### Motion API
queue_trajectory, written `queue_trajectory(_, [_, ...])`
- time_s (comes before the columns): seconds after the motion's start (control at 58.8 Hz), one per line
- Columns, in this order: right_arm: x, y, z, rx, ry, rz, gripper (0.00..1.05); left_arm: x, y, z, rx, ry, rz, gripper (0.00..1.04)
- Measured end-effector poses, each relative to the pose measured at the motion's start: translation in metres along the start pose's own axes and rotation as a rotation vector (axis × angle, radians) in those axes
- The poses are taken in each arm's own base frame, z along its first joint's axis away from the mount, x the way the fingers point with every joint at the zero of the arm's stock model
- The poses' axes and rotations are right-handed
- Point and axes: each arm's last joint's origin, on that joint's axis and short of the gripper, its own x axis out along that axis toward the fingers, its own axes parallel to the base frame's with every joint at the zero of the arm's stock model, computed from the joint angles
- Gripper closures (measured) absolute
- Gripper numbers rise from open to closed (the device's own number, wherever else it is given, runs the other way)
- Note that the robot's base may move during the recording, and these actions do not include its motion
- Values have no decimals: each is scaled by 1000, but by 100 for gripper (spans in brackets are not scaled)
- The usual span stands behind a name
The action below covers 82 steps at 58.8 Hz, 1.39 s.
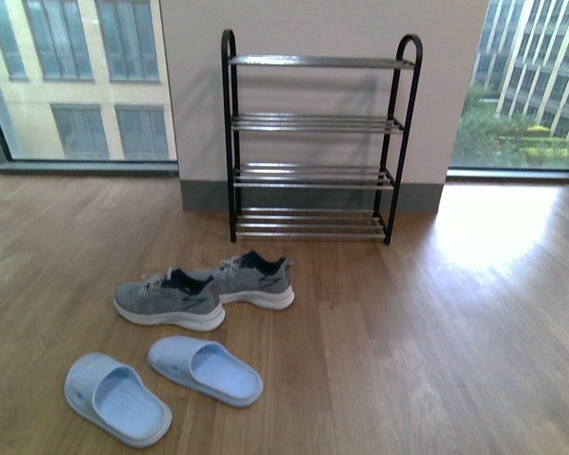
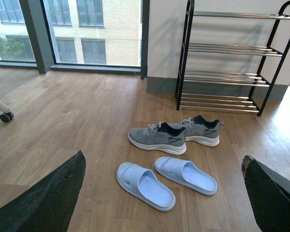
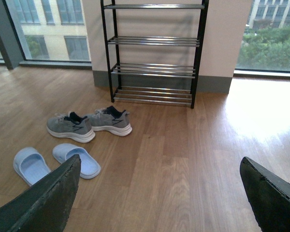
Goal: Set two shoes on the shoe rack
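Nearest the cameras, the left claw (image 2: 163, 158) and the right claw (image 3: 160, 159) both stand wide, their dark fingers far apart at the edges of each wrist view with nothing between them. That fits a task not yet begun: a spread claw is ready to drop over a shoe.

Farthest out from the shoe rack (image 1: 313, 123) lie two pale blue slippers (image 1: 117, 398), flat on the wooden floor (image 1: 427, 332). They are not part of the job, and are best left alone.

Between them and the rack sit the two shoes, the nearer sneaker (image 1: 169, 301) and the farther sneaker (image 1: 251, 280). Both rest on their white soles with the navy collars facing up, close together; whether they touch I cannot tell. They lie in front of the rack, toward its left end in the front view, well short of its lowest bars. Upright like this, each probably offers its collar or sides to a grip from above.

The rack backs against the wall (image 1: 313, 24) between the windows, so its four tiers can only be reached from the front.
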Motion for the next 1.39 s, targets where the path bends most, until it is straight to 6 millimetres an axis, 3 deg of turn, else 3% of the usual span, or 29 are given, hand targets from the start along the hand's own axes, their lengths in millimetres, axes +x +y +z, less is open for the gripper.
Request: queue_trajectory(1.394, [0, 0, 0, 0, 0, -1, 9, 0, 0, 0, 0, 0, 0, 9])
